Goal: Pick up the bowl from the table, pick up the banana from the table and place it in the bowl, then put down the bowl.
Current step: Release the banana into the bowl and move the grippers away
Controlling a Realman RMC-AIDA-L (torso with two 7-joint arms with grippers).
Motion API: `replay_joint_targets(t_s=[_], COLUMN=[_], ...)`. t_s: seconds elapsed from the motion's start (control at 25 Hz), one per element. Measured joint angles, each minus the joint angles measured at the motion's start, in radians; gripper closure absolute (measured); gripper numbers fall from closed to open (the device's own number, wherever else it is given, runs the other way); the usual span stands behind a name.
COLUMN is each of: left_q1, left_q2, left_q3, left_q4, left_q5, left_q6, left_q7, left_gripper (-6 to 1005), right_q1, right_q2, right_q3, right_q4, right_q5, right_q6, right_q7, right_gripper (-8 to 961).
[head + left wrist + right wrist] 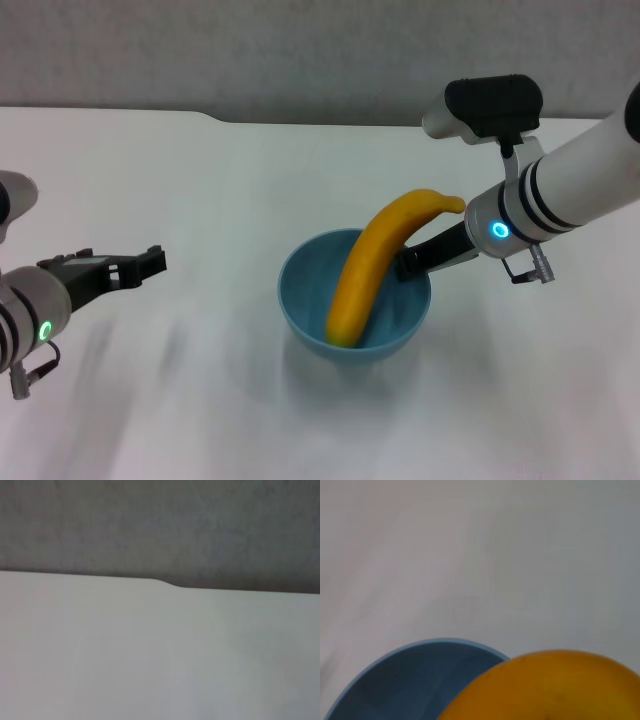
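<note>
You see the table (200, 420) filling the frame, with the bowl (300, 300) at centre. The banana (372, 268) leans in it, stem over the right rim. Your right gripper (408, 262) pinches that rim beneath the banana; your left gripper (140, 265), at left, is spread.

You're looking at a bare lab/test setup: plain white table (200, 400), grey wall (300, 50) behind, no furnishings.
</note>
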Motion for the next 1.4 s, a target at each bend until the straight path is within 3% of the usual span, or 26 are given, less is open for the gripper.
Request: replay_joint_targets(t_s=[0.76,1.04,1.4], left_q1=[-0.026,-0.026,-0.025], left_q2=[-0.002,-0.002,-0.002], left_q3=[0.003,0.009,0.016], left_q4=[0.022,0.034,0.034], left_q5=[-0.009,-0.014,-0.016], left_q6=[-0.006,-0.013,-0.016], left_q7=[-0.001,-0.003,-0.006], left_gripper=[94,93,94], right_q1=[-0.061,-0.106,-0.116], right_q2=[0.019,0.016,0.012], right_q3=[-0.015,-0.071,-0.072], right_q4=[-0.014,-0.012,-0.012], right_q5=[0.042,0.149,0.156], right_q6=[-0.028,-0.054,-0.055], right_q7=[-0.066,-0.109,-0.110], right_gripper=[904,902,900])
